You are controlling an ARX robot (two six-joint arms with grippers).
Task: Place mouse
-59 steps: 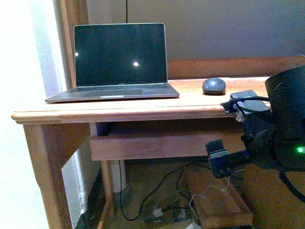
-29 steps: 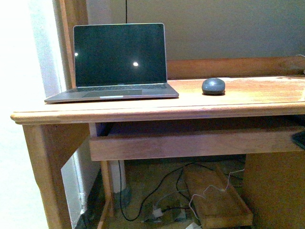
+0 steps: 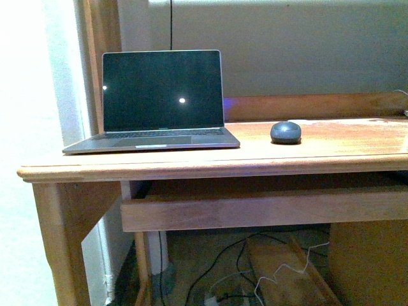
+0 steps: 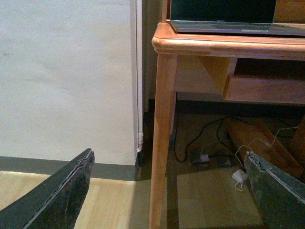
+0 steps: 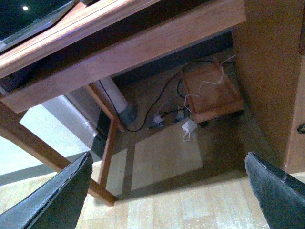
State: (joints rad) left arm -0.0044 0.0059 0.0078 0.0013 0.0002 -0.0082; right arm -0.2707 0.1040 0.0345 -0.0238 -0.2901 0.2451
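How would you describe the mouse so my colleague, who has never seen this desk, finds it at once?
Start at the wooden desk with the open laptop on its left part. To the right of the laptop, lying apart from it on the bare wood, is the mouse. It is the only small, rounded, dark grey dome there, far smaller than the flat, angular laptop.

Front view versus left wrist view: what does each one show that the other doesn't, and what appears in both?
Only the front view shows the mouse resting on the desk top to the right of the laptop, free of any gripper, with no arm in frame. Only the left wrist view shows the left gripper, open and empty, low beside the desk leg. Both show the laptop, the wooden desk and cables on the floor.
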